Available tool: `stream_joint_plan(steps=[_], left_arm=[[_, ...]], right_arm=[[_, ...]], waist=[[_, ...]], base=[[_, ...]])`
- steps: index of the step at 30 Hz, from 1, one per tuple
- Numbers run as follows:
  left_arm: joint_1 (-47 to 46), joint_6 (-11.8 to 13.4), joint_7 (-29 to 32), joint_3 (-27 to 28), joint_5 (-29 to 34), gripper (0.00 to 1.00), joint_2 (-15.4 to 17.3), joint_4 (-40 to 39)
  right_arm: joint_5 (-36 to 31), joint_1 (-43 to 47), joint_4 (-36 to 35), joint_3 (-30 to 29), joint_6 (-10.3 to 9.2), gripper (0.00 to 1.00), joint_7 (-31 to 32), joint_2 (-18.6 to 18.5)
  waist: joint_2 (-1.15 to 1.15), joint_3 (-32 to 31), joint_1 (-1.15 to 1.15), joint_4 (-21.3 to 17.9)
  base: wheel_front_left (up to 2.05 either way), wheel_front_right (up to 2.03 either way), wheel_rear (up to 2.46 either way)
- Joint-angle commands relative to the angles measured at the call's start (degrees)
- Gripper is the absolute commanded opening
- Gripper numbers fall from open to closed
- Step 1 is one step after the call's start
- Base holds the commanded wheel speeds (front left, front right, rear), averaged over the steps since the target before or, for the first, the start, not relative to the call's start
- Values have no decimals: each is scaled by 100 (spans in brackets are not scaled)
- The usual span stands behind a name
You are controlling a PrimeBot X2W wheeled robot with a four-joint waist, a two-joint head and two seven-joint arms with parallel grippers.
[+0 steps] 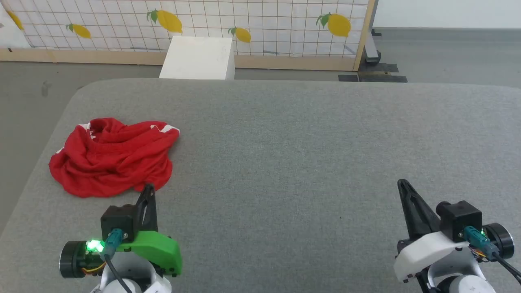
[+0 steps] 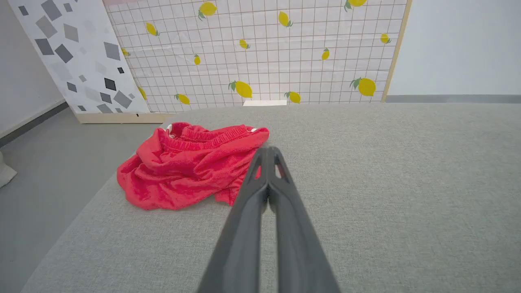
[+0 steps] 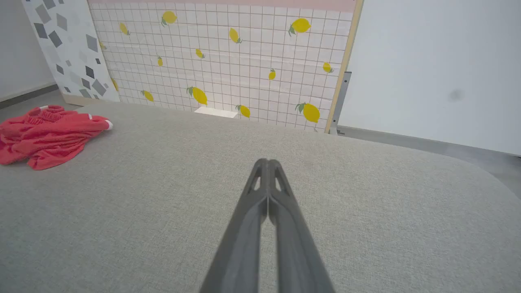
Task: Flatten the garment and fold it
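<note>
The crumpled bright red soft-fabric shorts with white trim [image 1: 112, 156] lie in a heap at about nine o'clock on the grey cloth-covered table [image 1: 293, 134], close to its left edge and rounded corner. That looks like the first risk: a pull toward nine o'clock could drag fabric off the edge. The gathered waistband [image 2: 203, 136], at the heap's twelve o'clock, is rolled in on itself, so a pinch into the middle may catch several layers and lift a bundle rather than one hem. A closed claw pushed into the pile would only plough it tighter, so the fingers would need to part first.

The green-shelled left gripper [image 1: 149, 188] sits at seven o'clock in the head view. Its two dark fingers [image 2: 252, 228] are pressed together and hold nothing. The tip points to twelve o'clock at the heap's near edge, around its five o'clock; it does not touch the cloth. Its wrist view shows it well above the table.

The white-shelled right gripper [image 1: 403, 184] rests at five o'clock, likewise shut and empty, leaning toward eleven o'clock, well apart from the shorts. The reach across is long, so spreading with one arm may leave the far leg bunched.
</note>
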Motion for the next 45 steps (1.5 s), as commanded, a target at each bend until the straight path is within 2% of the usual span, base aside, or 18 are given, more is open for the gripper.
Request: stream_joint_plan(steps=[1,27,28,45], left_arm=[[65,-5,8,15,59,0,-27,14],[65,-5,8,15,59,0,-27,14],[-1,0,-1,-2,-2,100,1,0],[-50,74,-151,-200,-149,100,-2,175]], right_arm=[[-27,-91,5,2,-10,0,1,-1],[-27,-91,5,2,-10,0,1,-1],[1,1,0,2,1,100,-1,0],[17,6,62,-18,0,100,-166,0]], waist=[[0,0,0,0],[0,0,0,0],[0,0,0,0],[0,-65,0,4]], base=[[0,0,0],[0,0,0],[0,0,0],[0,0,0]])
